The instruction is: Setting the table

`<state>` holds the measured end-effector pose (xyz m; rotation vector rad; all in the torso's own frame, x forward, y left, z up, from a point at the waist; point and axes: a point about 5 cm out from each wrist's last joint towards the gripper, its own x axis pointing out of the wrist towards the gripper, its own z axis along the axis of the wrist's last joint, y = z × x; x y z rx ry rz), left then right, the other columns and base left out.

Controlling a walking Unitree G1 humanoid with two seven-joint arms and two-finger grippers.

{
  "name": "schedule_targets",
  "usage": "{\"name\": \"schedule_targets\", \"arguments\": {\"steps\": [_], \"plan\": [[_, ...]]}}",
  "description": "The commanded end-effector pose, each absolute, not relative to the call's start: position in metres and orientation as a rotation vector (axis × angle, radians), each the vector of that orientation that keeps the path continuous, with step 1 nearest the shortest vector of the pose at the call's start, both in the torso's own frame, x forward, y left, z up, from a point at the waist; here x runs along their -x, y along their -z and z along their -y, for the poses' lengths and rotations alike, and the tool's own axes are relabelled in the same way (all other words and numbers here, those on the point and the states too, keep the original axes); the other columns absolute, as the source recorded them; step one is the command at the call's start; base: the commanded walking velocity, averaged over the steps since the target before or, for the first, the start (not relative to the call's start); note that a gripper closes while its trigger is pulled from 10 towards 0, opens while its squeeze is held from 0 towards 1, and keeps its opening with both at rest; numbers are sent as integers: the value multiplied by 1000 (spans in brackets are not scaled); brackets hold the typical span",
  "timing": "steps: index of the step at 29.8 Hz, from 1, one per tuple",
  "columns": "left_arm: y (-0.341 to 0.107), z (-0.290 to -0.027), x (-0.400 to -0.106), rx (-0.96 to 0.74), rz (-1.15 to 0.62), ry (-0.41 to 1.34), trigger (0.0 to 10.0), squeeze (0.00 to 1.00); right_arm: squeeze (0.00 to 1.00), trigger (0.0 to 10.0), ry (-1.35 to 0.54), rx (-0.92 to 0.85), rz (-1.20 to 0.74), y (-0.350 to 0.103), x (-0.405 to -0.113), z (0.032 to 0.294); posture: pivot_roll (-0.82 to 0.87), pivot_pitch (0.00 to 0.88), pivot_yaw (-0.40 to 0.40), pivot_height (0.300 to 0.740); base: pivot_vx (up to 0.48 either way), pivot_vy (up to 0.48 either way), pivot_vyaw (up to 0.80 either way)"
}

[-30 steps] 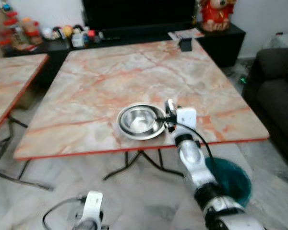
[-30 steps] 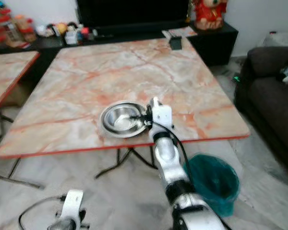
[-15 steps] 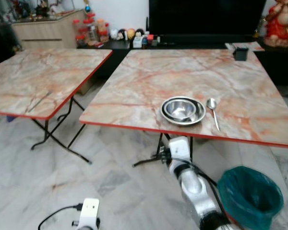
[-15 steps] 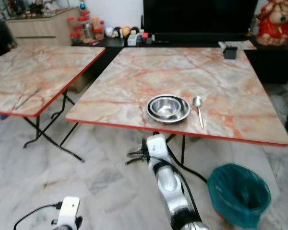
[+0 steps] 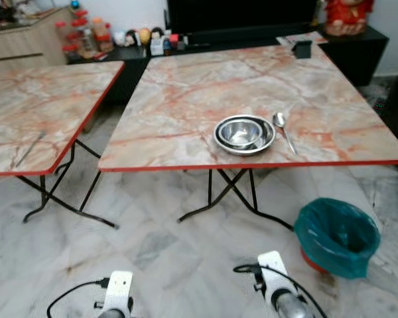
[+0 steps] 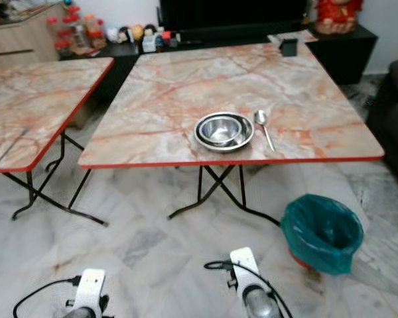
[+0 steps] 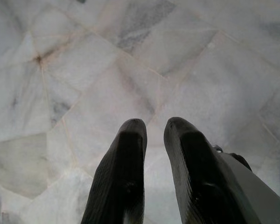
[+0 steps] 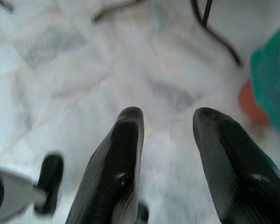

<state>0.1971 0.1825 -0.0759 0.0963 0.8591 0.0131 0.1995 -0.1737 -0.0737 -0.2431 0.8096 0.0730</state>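
1. Backing away from the table [image 5: 186, 99], the robot is now viewing it from farther off than half a second ago, and the right arm, then raised below the table edge, is now hanging low over the floor [image 5: 159, 245].
2. Sitting near the table's front edge are the bowl [image 5: 244, 134] and, just beside it on the robot's right, the spoon [image 5: 282, 129], its handle pointing toward the front edge.
3. Hanging idle, the right gripper [image 8: 165, 121] is showing its fingers apart and empty above pale marble tiles, the green bin [image 5: 337, 235] lying close off to its right.
4. Pointing at the floor, the left gripper [image 7: 155, 128] is holding its fingers slightly apart, gripping nothing.
5. Lying well ahead of and above both claws, the bowl and spoon are standing nearer the right claw, slightly to its left; any further reach would probably fall to that arm.
6. Judging by the laid bowl and spoon, this place setting is looking finished.
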Motion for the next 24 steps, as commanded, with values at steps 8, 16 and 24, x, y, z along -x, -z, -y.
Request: {"name": "schedule_targets", "arguments": {"steps": [8,16,24], "plan": [[80,-182,-191,-109,-896,5,10000,0,0,10000,88,120,-997,93,-161,191,-55,0,94,740,0,186,0],[80,-184,-191,-125,-902,19,10000,0,0,10000,133,79,-963,87,-174,197,-73,0,110,740,0,348,-327],[78,-183,-194,-128,-898,26,10000,0,0,10000,115,73,-944,86,-178,191,-66,0,110,740,0,351,0]]}}
